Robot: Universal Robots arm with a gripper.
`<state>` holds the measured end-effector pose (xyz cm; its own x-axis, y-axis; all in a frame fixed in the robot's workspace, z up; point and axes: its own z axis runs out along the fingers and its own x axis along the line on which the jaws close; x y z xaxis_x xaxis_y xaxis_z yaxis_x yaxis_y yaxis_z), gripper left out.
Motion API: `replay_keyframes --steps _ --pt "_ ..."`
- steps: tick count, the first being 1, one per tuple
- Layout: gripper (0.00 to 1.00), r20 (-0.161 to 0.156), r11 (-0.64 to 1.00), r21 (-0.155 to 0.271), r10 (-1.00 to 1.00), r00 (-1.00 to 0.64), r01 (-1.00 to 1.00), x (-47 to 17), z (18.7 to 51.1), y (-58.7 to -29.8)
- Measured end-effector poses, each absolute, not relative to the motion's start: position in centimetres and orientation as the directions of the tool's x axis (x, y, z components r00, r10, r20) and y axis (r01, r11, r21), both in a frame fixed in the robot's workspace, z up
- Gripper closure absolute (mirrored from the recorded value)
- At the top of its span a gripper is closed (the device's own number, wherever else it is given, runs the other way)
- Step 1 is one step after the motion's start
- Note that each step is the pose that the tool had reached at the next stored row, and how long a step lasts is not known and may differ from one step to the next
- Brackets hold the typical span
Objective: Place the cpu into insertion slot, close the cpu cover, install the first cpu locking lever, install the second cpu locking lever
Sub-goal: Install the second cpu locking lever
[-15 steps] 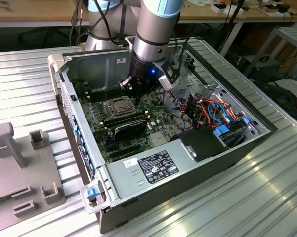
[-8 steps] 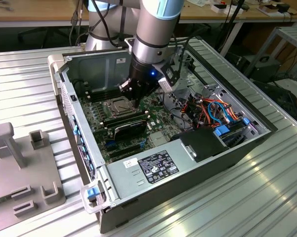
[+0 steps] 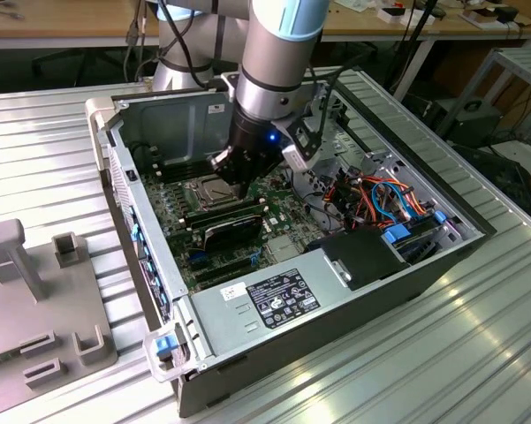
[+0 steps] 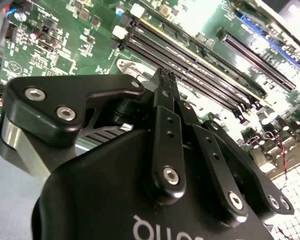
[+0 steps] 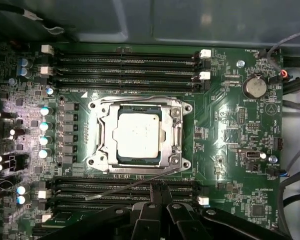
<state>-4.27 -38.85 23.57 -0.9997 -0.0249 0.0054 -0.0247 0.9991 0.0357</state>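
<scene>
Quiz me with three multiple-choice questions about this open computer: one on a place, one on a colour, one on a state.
1. Where is the cpu? A on the table outside the case; B seated in the insertion slot; C atop the memory slots.
2. What colour is the circuit board? A red; B green; C white.
3. How is the cpu cover? A standing upright; B removed; C lying flat around the chip.
Answers: B, the silver chip sits inside the socket; B, the board is plainly green; C, its frame lies flat around the chip.
</scene>
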Motion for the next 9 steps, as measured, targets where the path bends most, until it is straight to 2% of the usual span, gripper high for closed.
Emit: replay_keyframes --steps 9 --pt "0.89 0.005 0.999 0.036 -0.025 -1.0 -0.025 -6.2 23.3 -38.9"
